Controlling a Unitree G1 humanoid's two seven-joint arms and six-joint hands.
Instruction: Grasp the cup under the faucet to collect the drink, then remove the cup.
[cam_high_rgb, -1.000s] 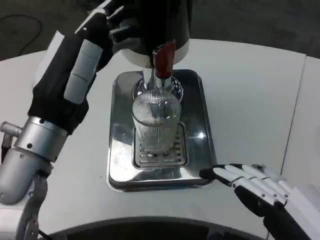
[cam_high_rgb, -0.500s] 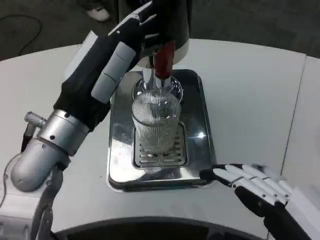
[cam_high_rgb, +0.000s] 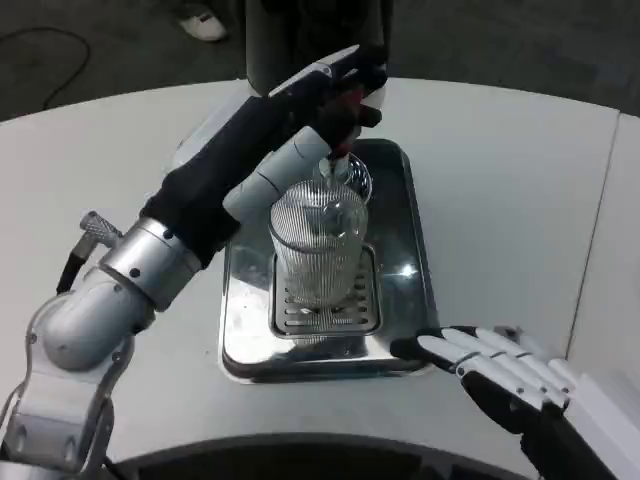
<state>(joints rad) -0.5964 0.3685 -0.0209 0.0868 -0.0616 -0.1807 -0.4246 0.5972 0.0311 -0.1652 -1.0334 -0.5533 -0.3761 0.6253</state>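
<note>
Left hand (cam_high_rgb: 325, 95): at the red tap lever (cam_high_rgb: 350, 95); my grip on it unclear
Right hand (cam_high_rgb: 490, 365): fingers spread, held up beside drip tray (cam_high_rgb: 410, 230)
Risk: ribbed glass cup (cam_high_rgb: 315, 240) unheld; a forearm nudge may tip it

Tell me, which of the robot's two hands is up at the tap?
The left hand, reaching over the ribbed glass cup to the dispenser's red tap lever. The right hand is held up by the metal tray's corner.

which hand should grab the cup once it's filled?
Right, probably. The right hand is open and free above the table by the tray, just below the cup. The left hand is up at the dispenser's red tap.
</note>
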